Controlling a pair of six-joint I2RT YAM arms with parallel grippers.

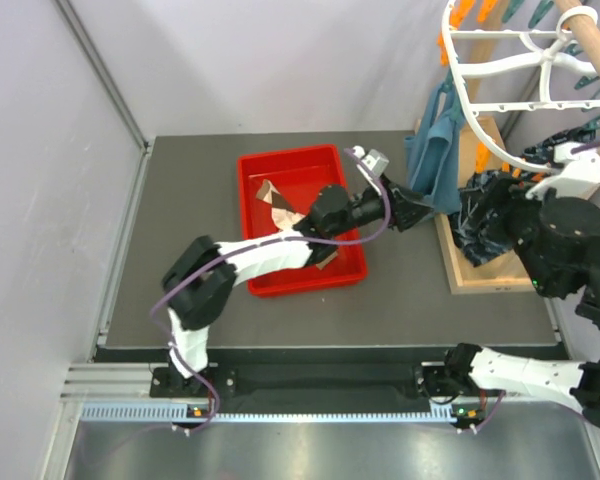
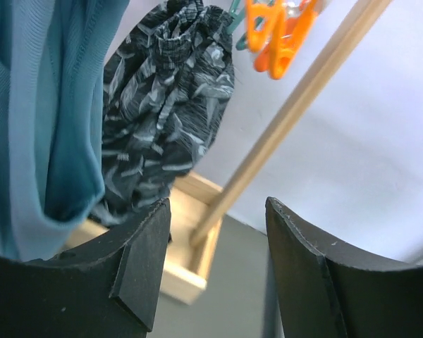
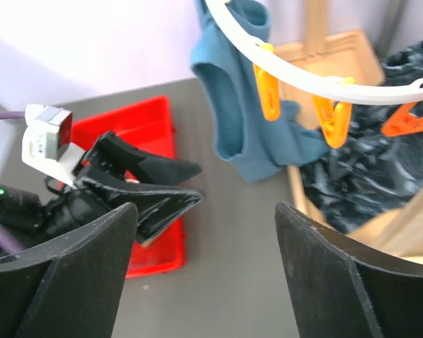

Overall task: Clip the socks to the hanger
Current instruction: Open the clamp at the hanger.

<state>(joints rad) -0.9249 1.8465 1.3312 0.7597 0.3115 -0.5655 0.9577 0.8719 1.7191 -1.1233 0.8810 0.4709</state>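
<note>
Beige socks (image 1: 276, 203) with brown patches lie in a red tray (image 1: 255, 168) on the table. My left gripper (image 1: 412, 211) reaches past the tray's right side, open and empty, right next to a hanging teal cloth (image 1: 435, 150). In the left wrist view the gripper (image 2: 218, 232) has wide-apart fingers with nothing between them. The white round hanger (image 1: 477, 110) with orange pegs (image 1: 460, 18) hangs at the top right. My right gripper (image 1: 500, 215) is below its rim, open and empty (image 3: 204, 232). In the right wrist view the hanger's rim (image 3: 303, 77) with orange pegs (image 3: 268, 88) is above.
A wooden base frame (image 1: 470, 270) with a slanted pole (image 1: 595, 35) stands at the right. Dark navy patterned fabric (image 1: 480, 225) hangs over it, also in the left wrist view (image 2: 162, 105). The left arm crosses over the tray's front half.
</note>
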